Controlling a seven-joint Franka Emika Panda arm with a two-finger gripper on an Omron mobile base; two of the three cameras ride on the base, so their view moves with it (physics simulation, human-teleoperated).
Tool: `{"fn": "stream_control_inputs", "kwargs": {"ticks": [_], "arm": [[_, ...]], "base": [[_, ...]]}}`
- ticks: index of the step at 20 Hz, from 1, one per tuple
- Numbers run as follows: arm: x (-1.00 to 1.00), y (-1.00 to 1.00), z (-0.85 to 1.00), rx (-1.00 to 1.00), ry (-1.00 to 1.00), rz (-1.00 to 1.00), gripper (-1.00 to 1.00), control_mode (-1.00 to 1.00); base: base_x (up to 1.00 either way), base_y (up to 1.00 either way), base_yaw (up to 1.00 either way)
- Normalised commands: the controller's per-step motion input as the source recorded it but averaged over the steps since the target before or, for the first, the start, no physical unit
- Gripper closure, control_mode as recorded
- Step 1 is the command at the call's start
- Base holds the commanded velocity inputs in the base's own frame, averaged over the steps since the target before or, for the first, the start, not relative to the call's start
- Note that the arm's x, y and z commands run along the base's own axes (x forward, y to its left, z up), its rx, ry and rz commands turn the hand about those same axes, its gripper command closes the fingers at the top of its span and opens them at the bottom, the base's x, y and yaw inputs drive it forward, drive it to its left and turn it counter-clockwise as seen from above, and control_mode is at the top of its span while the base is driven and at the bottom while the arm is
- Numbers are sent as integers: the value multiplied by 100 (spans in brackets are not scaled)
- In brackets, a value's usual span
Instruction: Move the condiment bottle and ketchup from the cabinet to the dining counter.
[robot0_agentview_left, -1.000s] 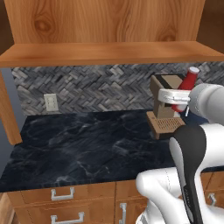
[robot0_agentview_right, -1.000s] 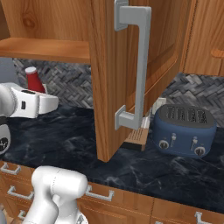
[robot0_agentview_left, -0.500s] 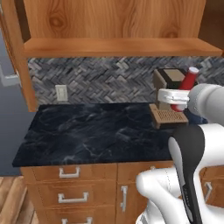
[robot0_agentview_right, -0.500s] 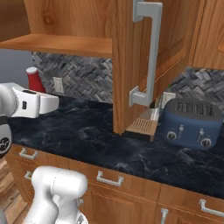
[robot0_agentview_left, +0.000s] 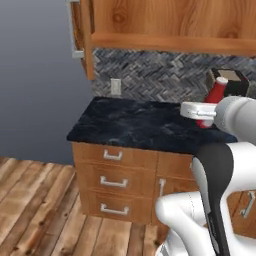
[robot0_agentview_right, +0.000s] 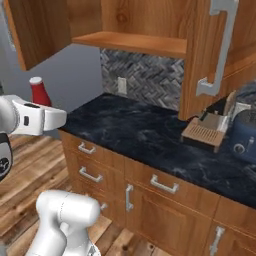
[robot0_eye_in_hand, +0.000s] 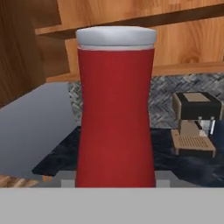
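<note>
Tool (robot0_agentview_left: 205, 117) partly closed, gripping upright ketchup (robot0_eye_in_hand: 115, 109); clear of black countertop (robot0_agentview_right: 150, 137).

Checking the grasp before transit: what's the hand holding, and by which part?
The hand holds the ketchup, upright. It grips low on the body, near the base; the pale top stands clear above it.

One red ketchup (robot0_agentview_left: 215, 95) bottle with a pale top. One wooden cabinet (robot0_agentview_right: 125, 22) up high, with one shelf (robot0_agentview_right: 135, 43) and two open doors (robot0_agentview_right: 212, 55). One black countertop (robot0_agentview_left: 142, 125). Three drawers (robot0_agentview_left: 112, 182) stacked at 7 o'clock in the left base view, each with one silver handle. One wall outlet (robot0_agentview_left: 116, 86). One coffee machine (robot0_eye_in_hand: 194, 124) at 3 o'clock in the hand view. One blue toaster (robot0_agentview_right: 245, 137) at 3 o'clock in the right base view.
</note>
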Motion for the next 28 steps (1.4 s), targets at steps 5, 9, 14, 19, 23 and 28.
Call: {"fn": "stream_control_inputs", "kwargs": {"ticks": [5,9,14,19,23,28], "arm": [[0,0,0,0,0,0,100,100],[0,0,0,0,0,0,100,100],[0,0,0,0,0,0,100,100],[0,0,0,0,0,0,100,100],[0,0,0,0,0,0,100,100],[0,0,0,0,0,0,100,100]], "base": [[-34,0,87],[-15,5,100],[-12,4,100],[-13,12,98],[-20,46,58],[3,90,5]]}}
